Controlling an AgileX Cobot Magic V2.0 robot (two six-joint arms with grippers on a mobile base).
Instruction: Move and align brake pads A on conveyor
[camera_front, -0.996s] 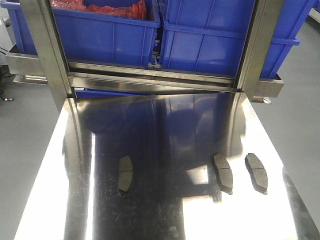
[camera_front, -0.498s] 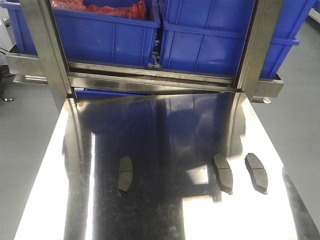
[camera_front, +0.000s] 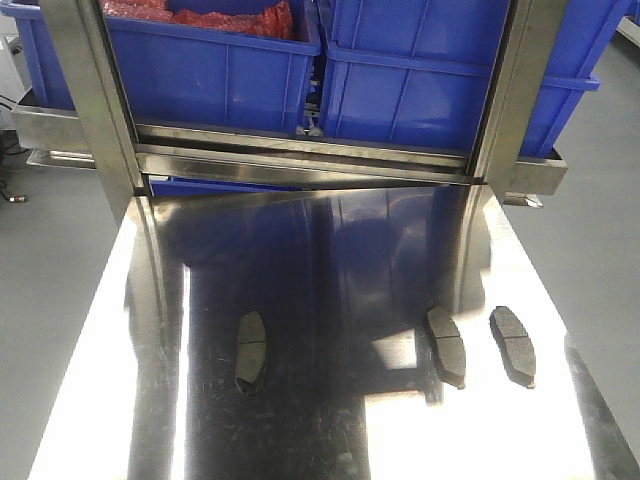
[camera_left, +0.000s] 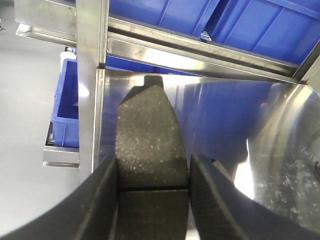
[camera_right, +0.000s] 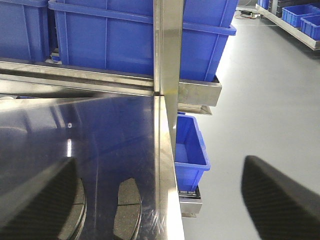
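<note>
L gripper (camera_left: 152, 172): jaws clamped on one brake pad (camera_left: 149, 130), up at the steel desk's near-left side. R gripper (camera_right: 157, 167): jaws wide apart, empty, by desk's right edge. Flat on desk: left pad (camera_front: 250, 350) alone; mid pad (camera_front: 446, 345) & right pad (camera_front: 513, 344) side by side, not touching.

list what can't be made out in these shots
The conveyor: in no view.
Dark grey curved brake pad in the left pincer: left wrist view, near end cut by the bottom edge.
Right wrist view: bottom edge cuts the right-hand pad and the left-hand pad, which the right pincer's finger also partly covers.
Red contents of the blue plastic bin: front view, top edge cuts them.
</note>
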